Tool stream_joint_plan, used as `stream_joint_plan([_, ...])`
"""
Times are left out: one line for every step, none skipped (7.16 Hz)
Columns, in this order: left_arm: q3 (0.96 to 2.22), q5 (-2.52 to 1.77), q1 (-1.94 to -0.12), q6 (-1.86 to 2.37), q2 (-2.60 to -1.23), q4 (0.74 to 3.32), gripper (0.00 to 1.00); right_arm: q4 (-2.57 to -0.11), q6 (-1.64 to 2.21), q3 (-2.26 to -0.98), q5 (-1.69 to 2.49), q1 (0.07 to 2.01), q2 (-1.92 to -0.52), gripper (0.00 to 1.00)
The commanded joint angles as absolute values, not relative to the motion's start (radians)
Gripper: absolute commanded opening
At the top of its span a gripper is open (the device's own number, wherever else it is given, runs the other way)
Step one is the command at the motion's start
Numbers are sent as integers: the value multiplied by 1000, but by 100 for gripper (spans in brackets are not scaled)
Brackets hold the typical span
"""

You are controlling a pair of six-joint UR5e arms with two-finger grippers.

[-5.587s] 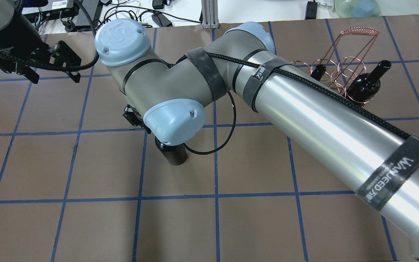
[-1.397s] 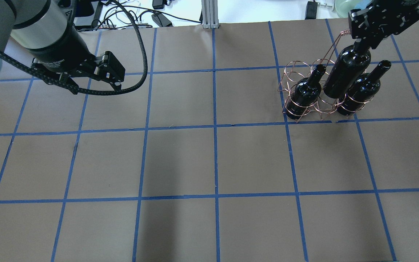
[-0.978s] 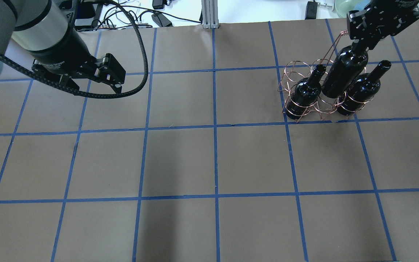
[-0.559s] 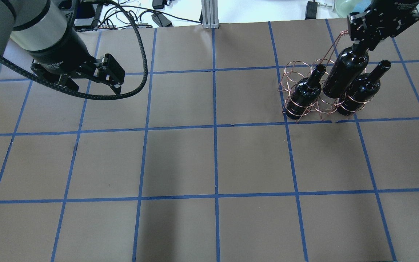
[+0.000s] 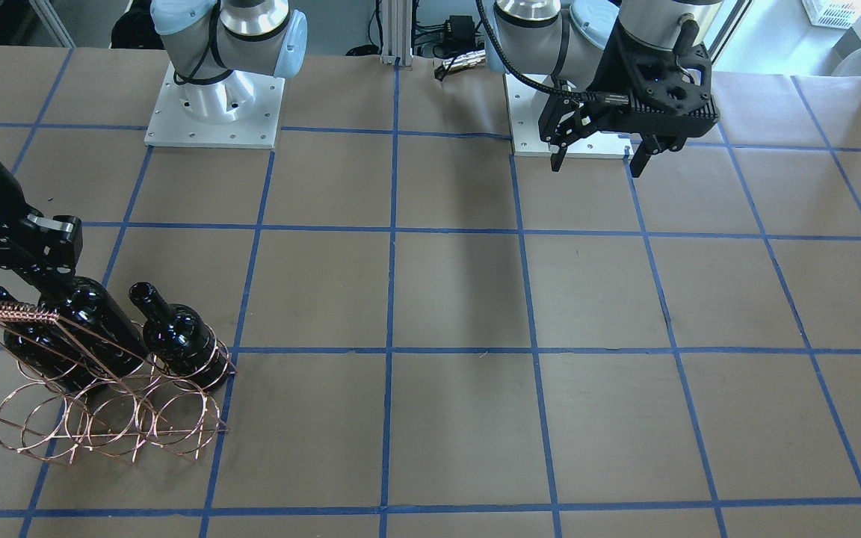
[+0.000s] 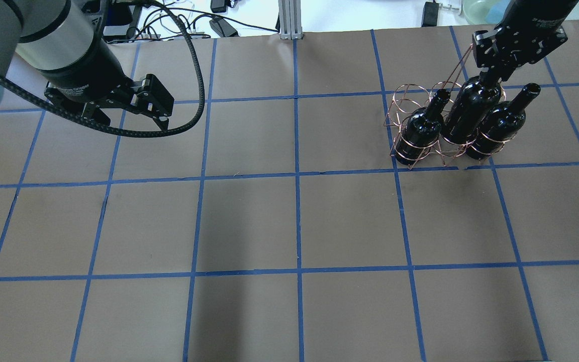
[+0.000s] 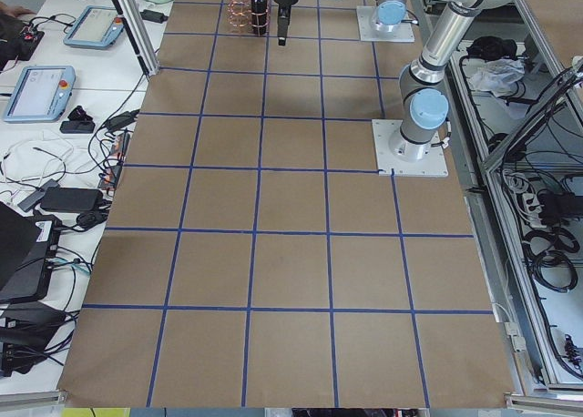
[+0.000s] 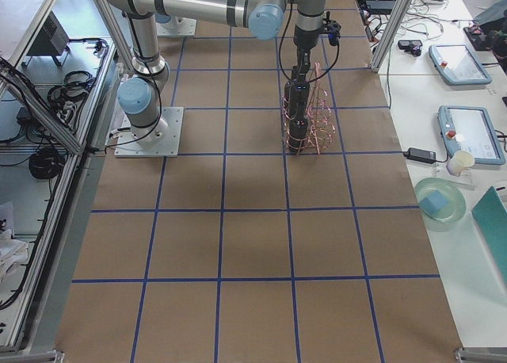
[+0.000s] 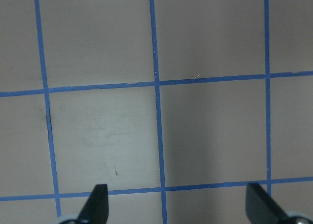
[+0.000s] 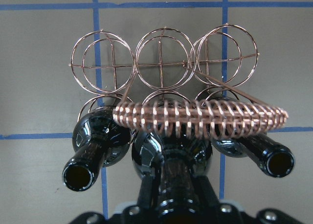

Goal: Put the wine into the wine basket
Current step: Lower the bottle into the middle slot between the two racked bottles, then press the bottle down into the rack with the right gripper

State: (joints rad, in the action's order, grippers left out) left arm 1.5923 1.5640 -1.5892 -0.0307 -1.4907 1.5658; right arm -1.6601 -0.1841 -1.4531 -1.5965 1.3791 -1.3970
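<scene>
Front view: your right claw (image 5: pixel 53 284) is clamped on the neck of the held bottle (image 5: pixel 94 332). The bottle is upright in the mid ring of the wine basket (image 5: pixel 102 426), in the row nearest the robot, w/ seated bottles (image 5: pixel 180 340) on both sides. Your left claw (image 5: pixel 597 161) hangs spread wide over bare counter (image 5: pixel 460 299), well apart and out of the way. Overhead: the held bottle's base looks to be inside its ring, but I cannot tell if it's bottomed out. Treat it as heavy, rigid, glossy glass: slick at the neck, and it breaks if dropped. The neck is the only free place to hold, since the body is hemmed in by wire and neighbours. Left side view: the basket is far off and too small to judge. Right side view: the right arm reaches over the rack, w/ plenty of open counter around it; the counter's end edge, w/ desks beyond, is not far off. Left wrist view: fingertips (image 9: pixel 98 202) wide apart, nothing below but counter and tape lines. Right wrist view: the braided top bar (image 10: pixel 200 119) crosses just beside the held neck, so your clear way out is prob. straight up. The back-row rings are empty. The thin wire rack is prob. light, so a snag could drag or tip it.
</scene>
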Motion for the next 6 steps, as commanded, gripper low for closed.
stream_joint_plan([1592,1562,-1589,-31,-1491,1566,100,-1721,-186,-1496,-1601,1379,-1381,0])
stream_joint_plan([1592,1563,-1589,-31,-1491,1566,100,-1732,-184,-1497,-1595,1381,-1378,0])
stream_joint_plan([1592,1563,-1589,-29,-1491,1566,100,-1756,-186,-1506,-1595,1381,-1356,0])
stream_joint_plan([1592,1563,-1589,-31,-1490,1566,100,-1769,-184,-1509,-1594,1381,-1345,0])
stream_joint_plan([1592,1563,-1589,-31,-1489,1566,100,-1773,-186,-1512,-1595,1381,-1333,0])
stream_joint_plan([1592,1562,-1589,-31,-1489,1566,100,-1772,-186,-1514,-1595,1381,-1330,0])
